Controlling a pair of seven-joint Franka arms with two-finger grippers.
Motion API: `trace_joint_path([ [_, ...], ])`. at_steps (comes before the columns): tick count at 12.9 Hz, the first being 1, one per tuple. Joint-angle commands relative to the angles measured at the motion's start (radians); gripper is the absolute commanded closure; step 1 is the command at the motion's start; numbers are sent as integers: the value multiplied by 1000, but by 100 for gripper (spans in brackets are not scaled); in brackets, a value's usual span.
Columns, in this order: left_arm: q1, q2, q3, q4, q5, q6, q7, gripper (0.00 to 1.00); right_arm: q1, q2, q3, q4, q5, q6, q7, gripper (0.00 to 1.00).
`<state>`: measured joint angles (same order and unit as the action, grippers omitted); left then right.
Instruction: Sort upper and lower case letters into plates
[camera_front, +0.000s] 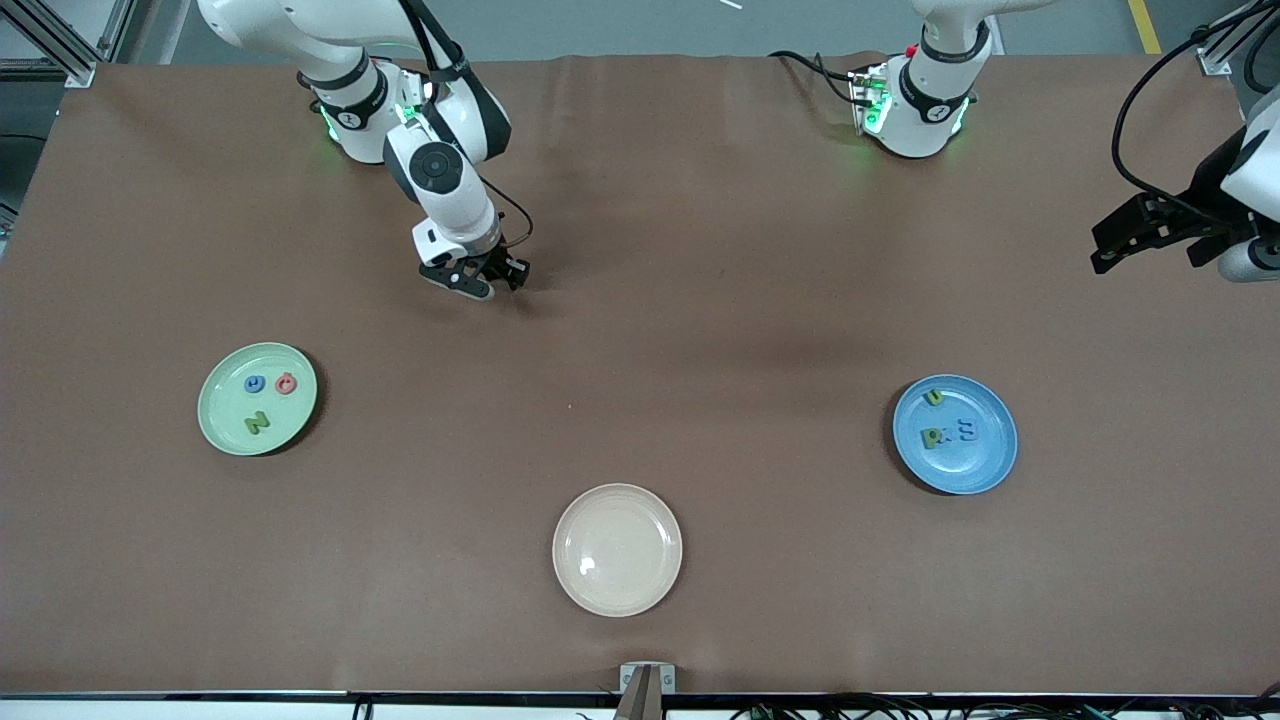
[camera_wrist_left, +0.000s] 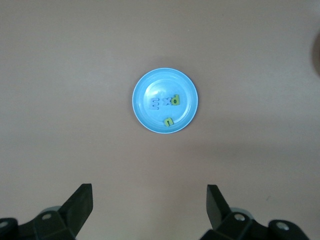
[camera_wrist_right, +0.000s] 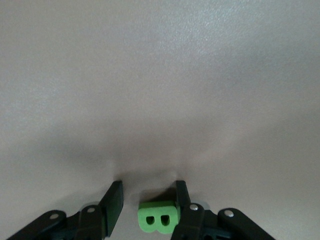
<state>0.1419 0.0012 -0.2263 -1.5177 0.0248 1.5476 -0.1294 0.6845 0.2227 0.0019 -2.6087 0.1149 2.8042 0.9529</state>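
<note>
My right gripper (camera_front: 490, 283) is down at the table near the right arm's base. Its jaws straddle a green letter B (camera_wrist_right: 157, 220). One finger (camera_wrist_right: 182, 200) touches the B, and the other stands a gap away, so the right gripper (camera_wrist_right: 148, 192) is open. The mint green plate (camera_front: 225, 400) holds a blue letter (camera_front: 255, 383), a red-pink letter (camera_front: 287, 382) and a green letter (camera_front: 257, 422). In the blue plate (camera_front: 985, 465) lie green letters (camera_front: 934, 397) and blue letters (camera_front: 965, 431). My left gripper (camera_front: 1105, 255) waits open, high at the left arm's end, and looks down on the blue plate (camera_wrist_left: 145, 90).
A cream-beige plate (camera_front: 617, 600) sits bare near the front edge of the table, between the two other plates. The brown table top (camera_front: 700, 350) stretches wide around all three plates.
</note>
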Motion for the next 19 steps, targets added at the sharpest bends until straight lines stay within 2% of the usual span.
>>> trace_joint_path([
  [1,12,-27,-4,-22,-36,11,2,0,33,-20,6,-41,23,5,-8,65],
  [3,13,-29,-2,-24,-36,8,2,0,50,-22,6,-41,25,5,1,75],
  [6,13,-40,-2,-36,-36,5,2,0,55,-22,7,-34,25,5,3,84],
  [9,13,-47,-2,-47,-36,5,2,0,55,-22,7,-30,25,5,1,85],
  [10,12,-47,-2,-50,-36,5,2,0,58,-22,7,-30,25,3,3,81],
  [11,12,-46,-2,-53,-36,8,2,0,56,-22,7,-27,25,3,3,54],
  [12,12,-44,-2,-53,-36,8,2,0,56,-23,7,-25,25,1,3,45],
  [15,13,-41,-2,-53,-36,9,2,0,72,-42,7,-27,25,-11,3,36],
  [19,12,-38,-2,-55,-34,11,2,0,154,-56,7,-30,25,-14,3,35],
])
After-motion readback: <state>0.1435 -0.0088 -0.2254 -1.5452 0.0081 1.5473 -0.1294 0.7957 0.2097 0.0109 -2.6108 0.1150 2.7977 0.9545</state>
